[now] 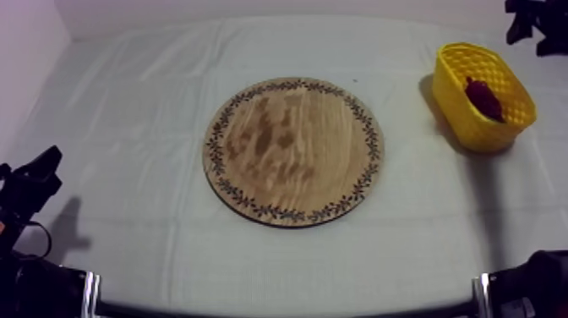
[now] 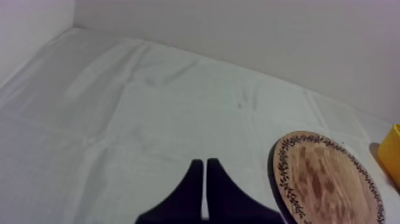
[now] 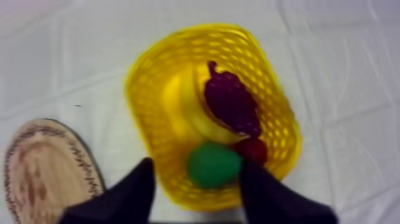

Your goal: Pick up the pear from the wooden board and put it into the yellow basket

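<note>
Pear [image 3: 212, 165] seen lying in yellow basket [image 3: 141, 80] beside grapes [image 3: 231, 104] — right pincer [image 3: 197, 164] held wide above it; left pincer [image 2: 205, 162] closed to narrow wedge over tabletop [image 2: 119, 119]

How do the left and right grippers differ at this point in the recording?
The left gripper is shut, fingers together as a narrow wedge; the right gripper is open, fingers apart. The left gripper is over bare cloth beside the wooden board; the right gripper hangs above the yellow basket, over the pear lying inside. Both hold nothing.
</note>
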